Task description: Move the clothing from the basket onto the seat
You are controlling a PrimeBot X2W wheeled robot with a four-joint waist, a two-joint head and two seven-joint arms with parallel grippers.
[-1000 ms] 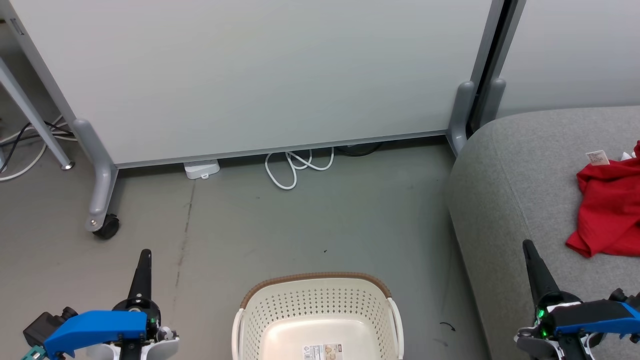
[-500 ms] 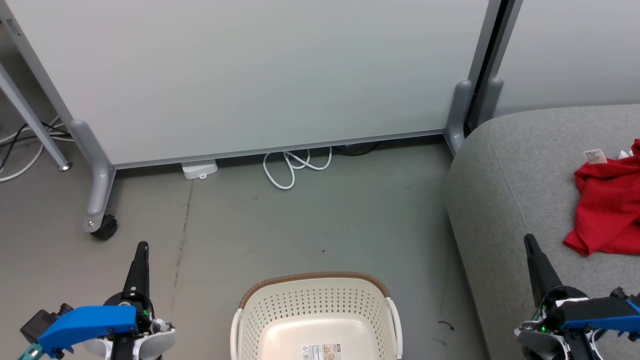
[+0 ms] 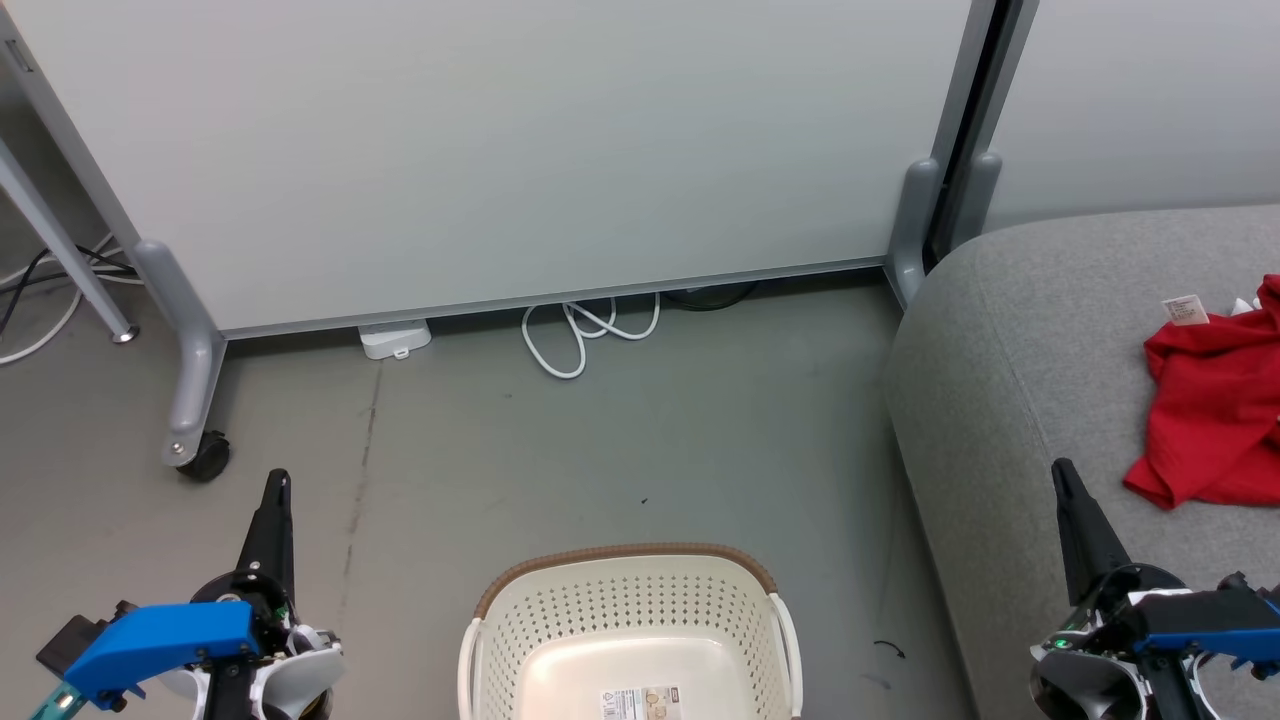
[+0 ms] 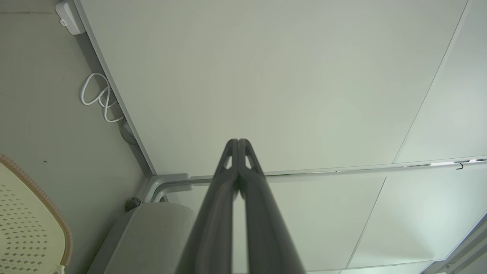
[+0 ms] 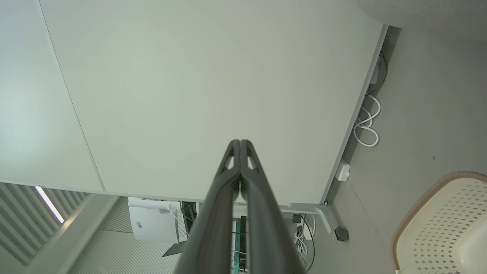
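Left pincer [image 3: 277, 482] and right pincer [image 3: 1062, 470] risen a little, tips higher, whole view shifted slightly

Red clothing [image 3: 1215, 405] lies crumpled on the light grey seat [image 3: 1010, 380], well in from its rounded left edge, a white tag [image 3: 1181, 308] at its top. The cream basket [image 3: 625, 590], brown-rimmed, stands upright on the floor [image 3: 600, 450] left of the seat, a label [image 3: 640, 702] on its bottom.
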